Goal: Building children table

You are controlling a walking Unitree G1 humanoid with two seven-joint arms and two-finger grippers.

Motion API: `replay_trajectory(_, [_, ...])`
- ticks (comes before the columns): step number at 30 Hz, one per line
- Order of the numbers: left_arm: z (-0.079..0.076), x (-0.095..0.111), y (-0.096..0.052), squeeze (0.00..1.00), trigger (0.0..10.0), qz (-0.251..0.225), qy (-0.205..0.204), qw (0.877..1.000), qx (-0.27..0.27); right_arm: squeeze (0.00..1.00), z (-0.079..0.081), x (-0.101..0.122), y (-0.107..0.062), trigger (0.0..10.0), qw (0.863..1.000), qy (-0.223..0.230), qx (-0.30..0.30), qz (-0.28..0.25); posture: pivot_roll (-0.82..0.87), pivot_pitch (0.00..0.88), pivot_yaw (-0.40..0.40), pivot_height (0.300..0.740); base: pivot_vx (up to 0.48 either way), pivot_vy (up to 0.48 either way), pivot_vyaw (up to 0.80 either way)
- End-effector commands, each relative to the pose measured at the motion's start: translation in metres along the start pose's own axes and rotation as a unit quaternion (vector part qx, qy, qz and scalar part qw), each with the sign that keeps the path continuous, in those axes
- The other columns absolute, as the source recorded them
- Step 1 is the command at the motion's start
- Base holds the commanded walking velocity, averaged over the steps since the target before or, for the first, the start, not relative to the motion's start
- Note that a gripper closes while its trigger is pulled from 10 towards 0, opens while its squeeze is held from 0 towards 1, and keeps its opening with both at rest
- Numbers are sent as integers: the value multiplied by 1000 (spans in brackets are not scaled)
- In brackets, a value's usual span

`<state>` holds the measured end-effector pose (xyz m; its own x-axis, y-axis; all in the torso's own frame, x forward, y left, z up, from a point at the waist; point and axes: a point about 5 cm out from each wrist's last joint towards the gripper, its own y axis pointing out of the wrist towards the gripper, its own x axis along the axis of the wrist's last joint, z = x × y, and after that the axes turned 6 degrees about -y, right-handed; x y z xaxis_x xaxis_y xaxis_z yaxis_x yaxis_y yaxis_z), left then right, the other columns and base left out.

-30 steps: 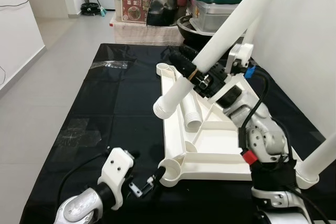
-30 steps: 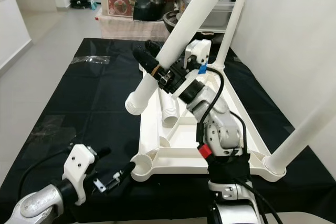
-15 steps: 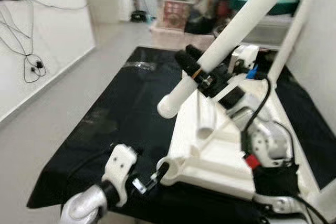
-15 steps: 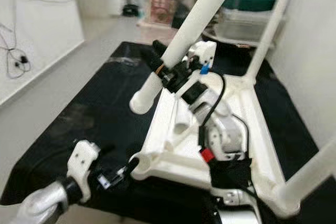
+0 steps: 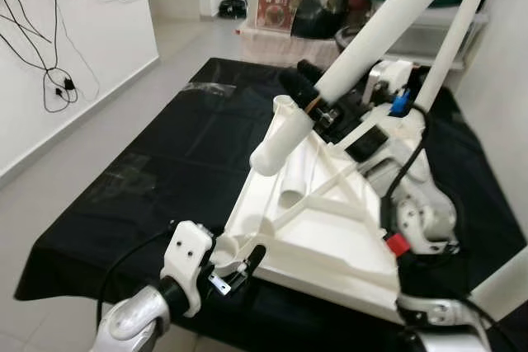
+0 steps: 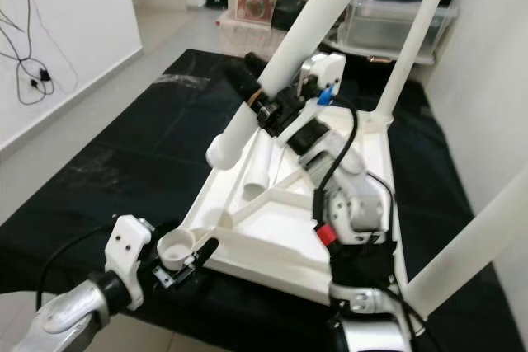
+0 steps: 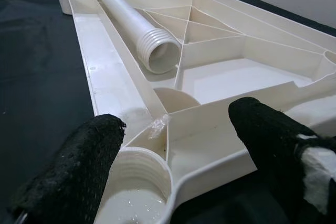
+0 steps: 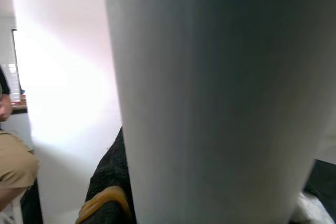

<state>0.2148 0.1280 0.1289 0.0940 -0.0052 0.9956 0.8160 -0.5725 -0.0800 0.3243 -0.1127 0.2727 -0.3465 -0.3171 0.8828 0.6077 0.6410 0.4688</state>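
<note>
An upside-down white table top (image 5: pixel 330 237) lies on a black-covered table (image 5: pixel 165 154). My right gripper (image 5: pixel 318 105) is shut on a white table leg (image 5: pixel 363 47), held tilted above the top's far left part; the same leg (image 8: pixel 210 98) looms close in the right wrist view. A loose leg (image 7: pixel 131 24) lies inside the top. Two legs stand in the right corners, one far (image 5: pixel 458 30) and one near (image 5: pixel 503 282). My left gripper (image 7: pixel 173 135) is open, its fingers (image 7: pixel 84 156) on either side of the near left corner socket (image 7: pixel 136 182).
Storage boxes and pots (image 5: pixel 289 6) are stacked beyond the table's far end. A white wall (image 5: pixel 503 80) runs close on the right. Grey floor (image 5: pixel 74 171) and a wall with hanging cables (image 5: pixel 58 80) lie to the left. A person's brown garment (image 8: pixel 13 161) is at one edge.
The head view has swung and shifted, with blur in between. My left gripper has come up to the near left corner socket, which now sits between its fingers. The right gripper still holds the leg.
</note>
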Motion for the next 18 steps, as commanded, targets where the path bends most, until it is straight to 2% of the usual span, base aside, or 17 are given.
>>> replay_trajectory(1, [1, 1, -1, 0, 10000, -4, 0, 1000, 3, 0, 1, 2, -1, 0, 1000, 5, -2, -5, 82, 0, -102, 740, 0, 0, 0])
replay_trajectory(7, [1, 2, -1, 0, 10000, -7, -3, 1000, 5, 0, 1, 1, 0, 0, 1000, 9, -7, -8, 82, 0, -102, 740, 0, 0, 0])
replay_trajectory(9, [0, 3, 0, 0, 10000, -9, -2, 1000, 3, 0, 1, 0, 0, 0, 1000, 10, -9, -7, 82, 0, -102, 740, 0, 285, 0])
replay_trajectory(18, [0, 3, 1, 0, 10000, -10, 0, 1000, 3, 0, 2, 0, 0, 0, 1000, 12, -11, -8, 82, 0, -102, 740, 0, 480, 0])
